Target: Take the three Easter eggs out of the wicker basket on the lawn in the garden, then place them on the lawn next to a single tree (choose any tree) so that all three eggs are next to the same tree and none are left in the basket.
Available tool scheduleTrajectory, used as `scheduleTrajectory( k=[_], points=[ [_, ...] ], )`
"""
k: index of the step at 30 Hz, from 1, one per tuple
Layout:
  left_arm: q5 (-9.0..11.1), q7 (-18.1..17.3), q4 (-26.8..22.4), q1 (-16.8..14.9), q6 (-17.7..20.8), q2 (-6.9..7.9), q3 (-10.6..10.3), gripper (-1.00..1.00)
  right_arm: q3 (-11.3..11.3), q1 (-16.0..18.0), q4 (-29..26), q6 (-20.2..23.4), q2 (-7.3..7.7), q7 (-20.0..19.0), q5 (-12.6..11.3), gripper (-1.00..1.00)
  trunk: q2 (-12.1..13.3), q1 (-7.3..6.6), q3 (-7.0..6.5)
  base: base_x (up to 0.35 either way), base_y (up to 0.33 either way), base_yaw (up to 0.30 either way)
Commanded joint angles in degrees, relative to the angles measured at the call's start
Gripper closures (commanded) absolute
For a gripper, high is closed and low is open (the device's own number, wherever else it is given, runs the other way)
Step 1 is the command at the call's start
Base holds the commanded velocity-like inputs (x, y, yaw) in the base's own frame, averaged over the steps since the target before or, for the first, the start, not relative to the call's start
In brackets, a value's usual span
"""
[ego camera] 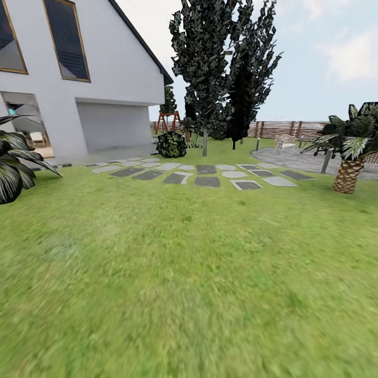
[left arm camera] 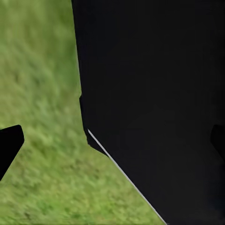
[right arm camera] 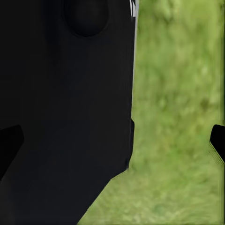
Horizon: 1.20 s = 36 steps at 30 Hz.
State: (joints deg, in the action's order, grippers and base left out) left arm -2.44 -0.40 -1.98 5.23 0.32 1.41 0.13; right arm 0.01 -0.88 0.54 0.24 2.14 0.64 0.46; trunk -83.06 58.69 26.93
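Much mottled green lawn (ego camera: 189, 273) lay before us, stepping stones (ego camera: 205, 176) crossing it toward the white house (ego camera: 105, 79). Both wrist views showed wide-spread, empty jaws over grass.

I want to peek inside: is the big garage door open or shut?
Shut: the flat grey garage door fills its whole opening.

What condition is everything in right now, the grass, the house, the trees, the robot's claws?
Lawn: flat, bare green grass.
Stepping stones: lying flat in a row across the grass.
House: garage door shut.
Tall tree: upright, leafy, thin pale trunk.
Palm: upright, short.
Fence: standing, slats unbroken.
Left claw: fingertips wide apart, holding nothing.
Right claw: fingertips wide apart, holding nothing.
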Motion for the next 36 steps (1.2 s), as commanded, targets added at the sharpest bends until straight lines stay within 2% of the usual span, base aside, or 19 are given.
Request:
scheduleTrajectory(
  k=[1,6,17,28,36],
  points=[
    [-0.2,0.0,-0.1,0.0,0.1,-0.37,0.1,-1.00,0.0,0.0,0.0,0.0,0.05,0.1,0.1,-1.00,0.0,0.04,0.03,0.323,0.000,0.000],
    [0.1,0.0,-0.2,0.0,0.0,-1.01,0.4,-1.00,0.1,0.0,0.0,0.0,0.22,0.1,0.2,-1.00,0.0,0.04,0.03,0.325,0.000,0.000],
    [0.1,0.1,-0.2,0.0,0.0,-0.90,0.3,-1.00,0.1,0.0,0.0,0.0,0.23,0.1,0.2,-1.00,0.0,0.04,0.03,0.326,0.000,-0.006],
    [0.1,0.1,-0.3,0.0,0.0,-0.72,0.3,-1.00,0.1,0.0,0.0,0.0,0.23,0.1,0.1,-1.00,0.0,0.04,0.46,0.327,0.000,-0.242],
    [0.1,0.1,-0.3,0.0,0.0,-0.71,0.3,-1.00,0.0,0.0,0.0,0.0,0.23,0.1,0.1,-1.00,0.0,0.04,0.52,0.327,0.000,-0.063]
  ],
)
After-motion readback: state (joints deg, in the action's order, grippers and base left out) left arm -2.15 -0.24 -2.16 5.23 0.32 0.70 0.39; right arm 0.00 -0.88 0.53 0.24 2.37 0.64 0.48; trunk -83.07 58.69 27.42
